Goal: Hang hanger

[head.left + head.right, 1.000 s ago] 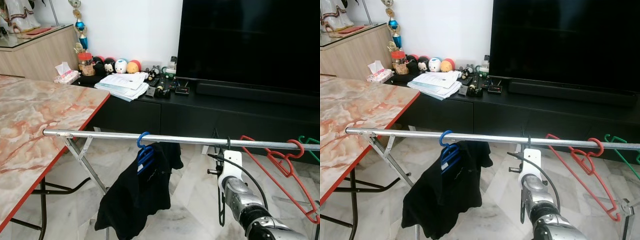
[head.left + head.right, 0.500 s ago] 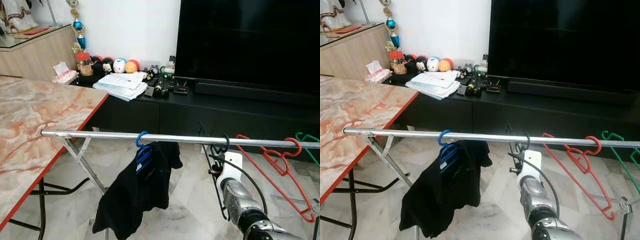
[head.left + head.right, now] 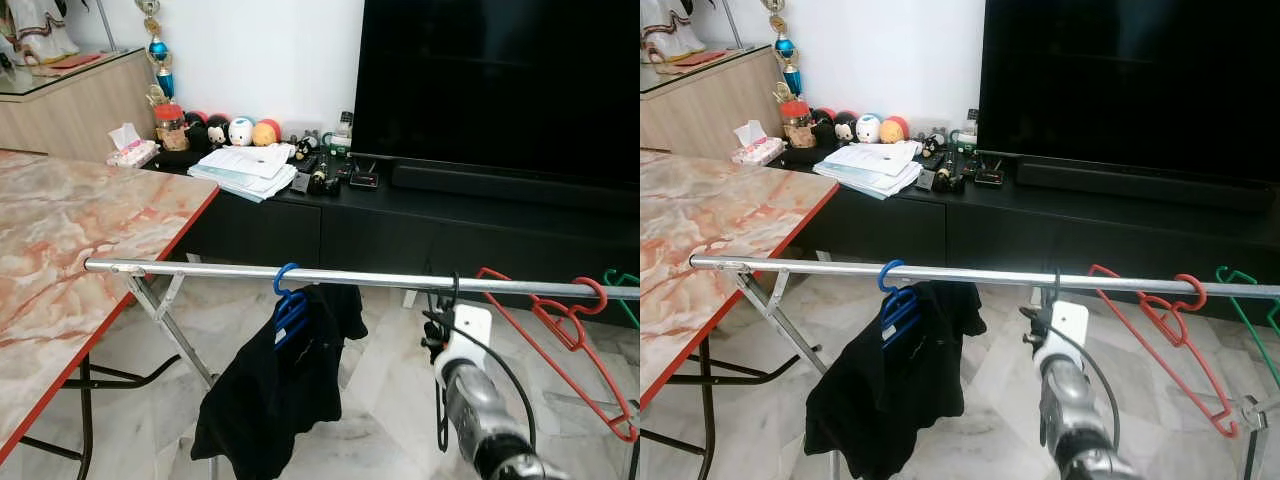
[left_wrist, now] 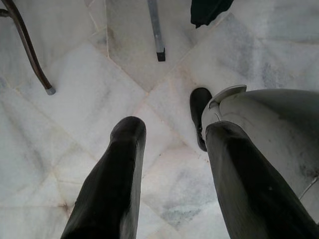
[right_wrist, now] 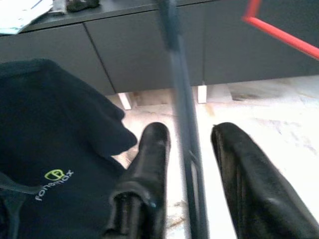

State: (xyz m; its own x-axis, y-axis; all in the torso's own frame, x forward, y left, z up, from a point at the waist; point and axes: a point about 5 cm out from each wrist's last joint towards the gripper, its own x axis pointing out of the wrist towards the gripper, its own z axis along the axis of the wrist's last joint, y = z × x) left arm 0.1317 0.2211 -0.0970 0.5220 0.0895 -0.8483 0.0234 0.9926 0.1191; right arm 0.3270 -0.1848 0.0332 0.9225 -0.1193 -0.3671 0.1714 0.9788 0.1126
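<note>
**Black hanger on the rail**

I saw the black hanger [image 3: 443, 372] hooked on the rail [image 3: 200, 270], between the blue hanger [image 3: 289, 306] and the red hanger [image 3: 570, 335]. My right gripper [image 5: 192, 149] sat around it, fingers apart. My left gripper [image 4: 169, 164] hung wide open over the floor [image 4: 75, 89].

item: black garment [image 5: 55, 149] hanging from the metal rail [image 3: 350, 278].
print: a small yellow-green round logo with a letter-like mark inside it; below it one pale word in lower case, reading roughly "fonemax". the first letters are uncertain, the print being small and slanted.
item: stack of papers [image 3: 245, 168] on the black tv cabinet [image 3: 400, 215]. printed lines can be seen; too small to read.
item: tissue pack [image 3: 132, 148] on the same cabinet. pattern visible, no legible lettering.
no other readable text, numbers or signs.
</note>
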